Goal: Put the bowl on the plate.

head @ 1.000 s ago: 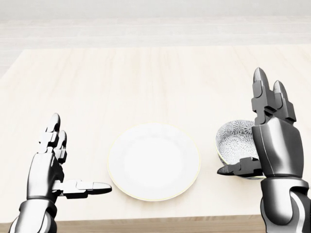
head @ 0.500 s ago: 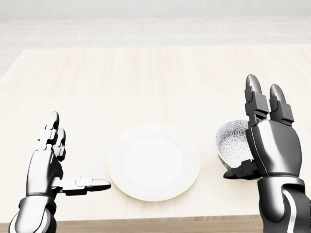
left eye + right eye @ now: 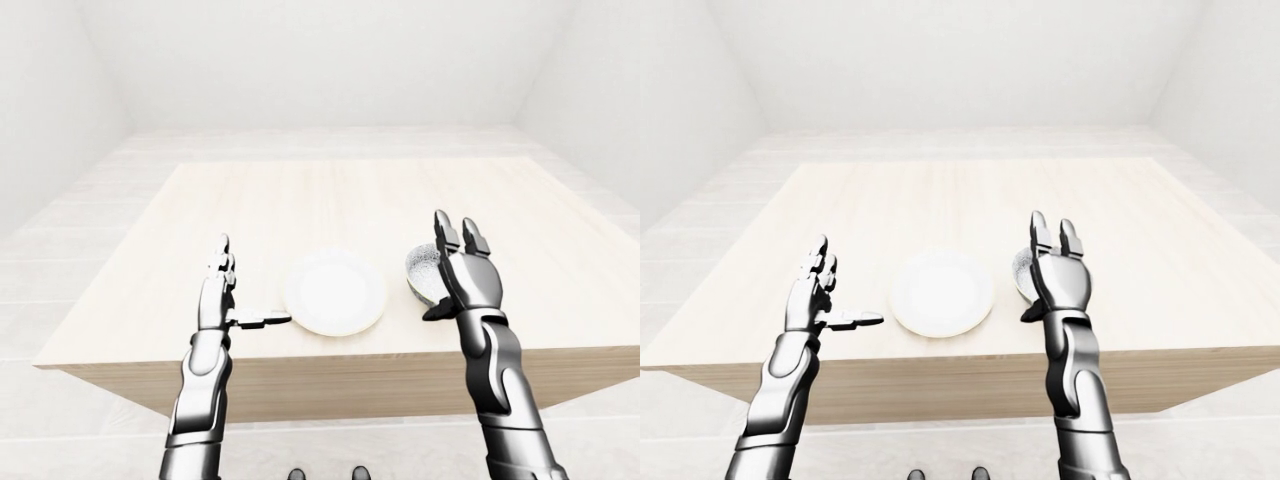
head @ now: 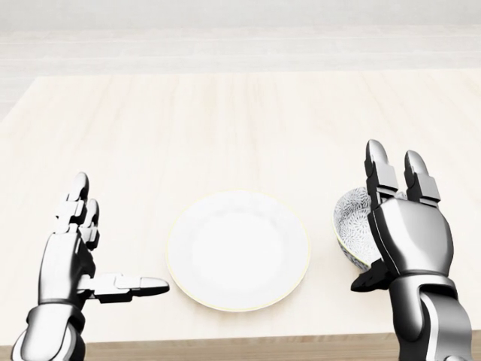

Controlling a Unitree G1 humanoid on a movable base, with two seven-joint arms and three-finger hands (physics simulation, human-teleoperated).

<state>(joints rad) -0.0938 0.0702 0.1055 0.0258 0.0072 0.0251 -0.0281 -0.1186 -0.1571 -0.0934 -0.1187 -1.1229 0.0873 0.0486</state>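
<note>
A white round plate (image 4: 238,250) lies flat on the light wooden table (image 4: 225,128), near the bottom edge of the head view. To its right stands a small bowl (image 4: 352,222) with a grey speckled pattern inside, upright on the table. My right hand (image 4: 372,218) is open, fingers pointing up and thumb (image 4: 367,282) sticking out left below the bowl's rim. Its palm hides the bowl's right half, and the fingers do not close round the bowl. Left of the plate, my left hand (image 4: 120,237) is open, its thumb (image 4: 139,286) pointing at the plate.
The table's near edge (image 4: 225,347) runs just below both hands in the head view. Pale floor and white walls (image 3: 320,70) surround the table. Nothing else stands on the tabletop.
My right hand has dropped lower in the head view and shifted slightly left, covering more of the bowl. The left hand, plate and bowl have barely moved.
</note>
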